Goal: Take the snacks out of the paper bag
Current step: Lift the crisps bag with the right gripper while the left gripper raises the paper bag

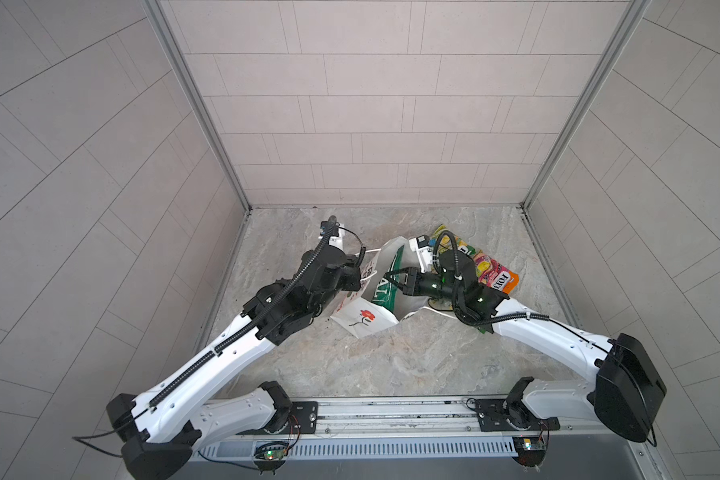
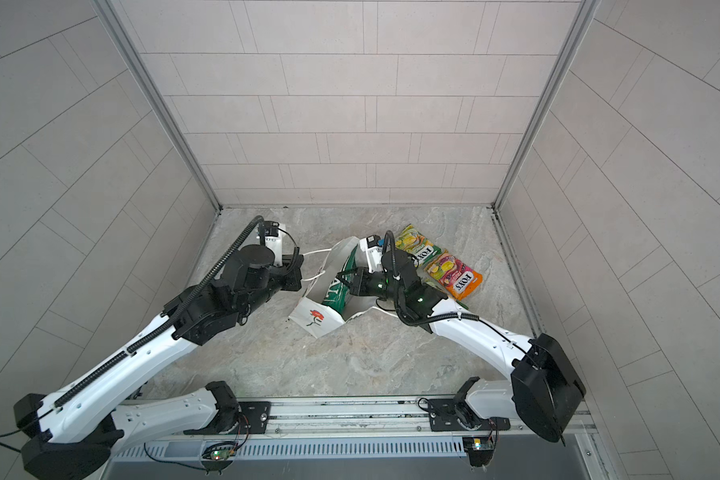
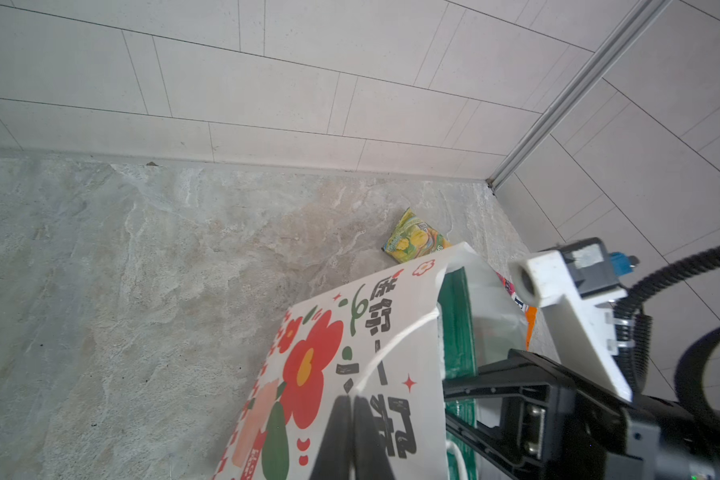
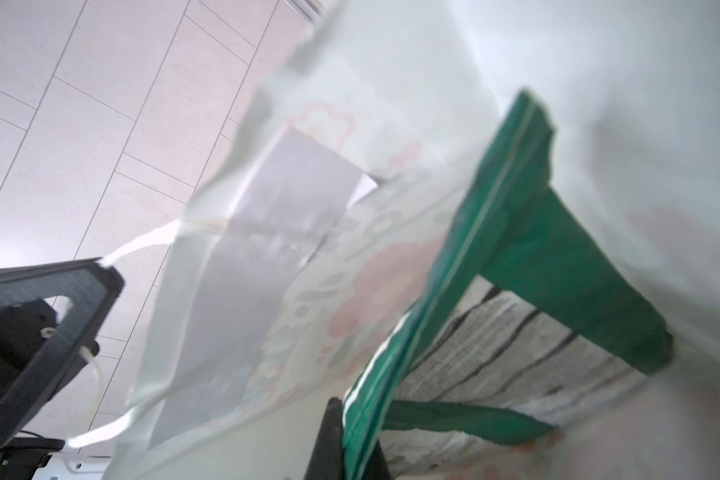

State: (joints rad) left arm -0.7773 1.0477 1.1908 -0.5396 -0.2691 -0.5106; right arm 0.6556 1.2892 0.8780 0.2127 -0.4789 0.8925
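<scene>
Nearest, at 6 o'clock in both top views, a rail (image 1: 391, 409) carries the two arm bases, and both arms reach inward over the grey stone-patterned table (image 1: 350, 365). Just beyond the table's middle sits the paper bag (image 1: 362, 320) (image 2: 312, 318), tilted, with its red-flower end toward 6 o'clock and its open mouth toward 12.

At 9 o'clock of the mouth, the left gripper (image 1: 358, 275) (image 2: 298, 275) has its jaws pressed together on the bag's white cord handle (image 2: 316, 251) (image 4: 142, 245). The left wrist view shows the dark fingertips (image 3: 352, 432) meeting against the bag's printed side.

From 3 o'clock, the right gripper (image 1: 391, 283) (image 2: 346, 283) reaches into the mouth. Its jaws are clamped on the edge of the dark green crisp bag (image 1: 385, 293) (image 2: 337, 296) (image 4: 558, 249), which lies inside the paper bag with its top edge at the rim.

Farther out, at about 2 o'clock from the bag, FOX'S packets lie flat on the table outside it. There is an orange-pink packet (image 1: 497, 276) (image 2: 458, 276), and beyond it toward 12 a yellow-green packet (image 2: 416, 245) (image 3: 412, 241). The right arm covers part of this group, so their number cannot be told. Past them stands the tiled back wall (image 1: 371, 124).
</scene>
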